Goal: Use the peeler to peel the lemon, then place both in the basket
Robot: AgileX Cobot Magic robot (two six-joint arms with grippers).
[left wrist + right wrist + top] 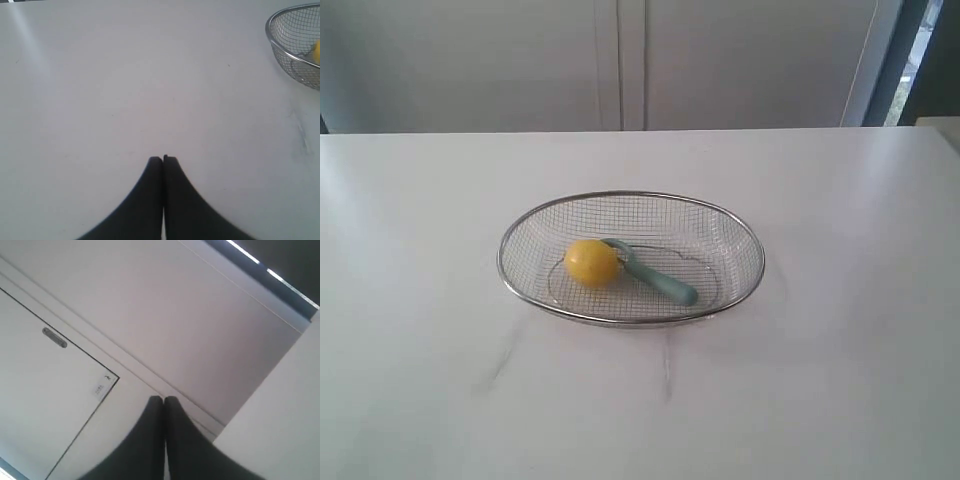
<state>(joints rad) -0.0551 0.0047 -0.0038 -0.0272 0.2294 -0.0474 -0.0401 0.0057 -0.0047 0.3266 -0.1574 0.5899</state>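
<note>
The wire mesh basket (740,235) stands mid-table in the exterior view. Inside it lie the yellow lemon (591,263) and the teal-handled peeler (660,281), its head touching the lemon. No arm shows in the exterior view. In the left wrist view my left gripper (163,159) is shut and empty over bare table, with the basket (280,46) and a sliver of lemon (316,51) off at the picture's edge. My right gripper (163,399) is shut and empty, pointing at a white cabinet wall rather than at the table.
White table (440,300) all around the basket, with faint grey scuff marks (500,365) in front of it. White cabinet doors (620,60) stand behind the table's far edge. A cabinet panel with a small handle (54,337) shows in the right wrist view.
</note>
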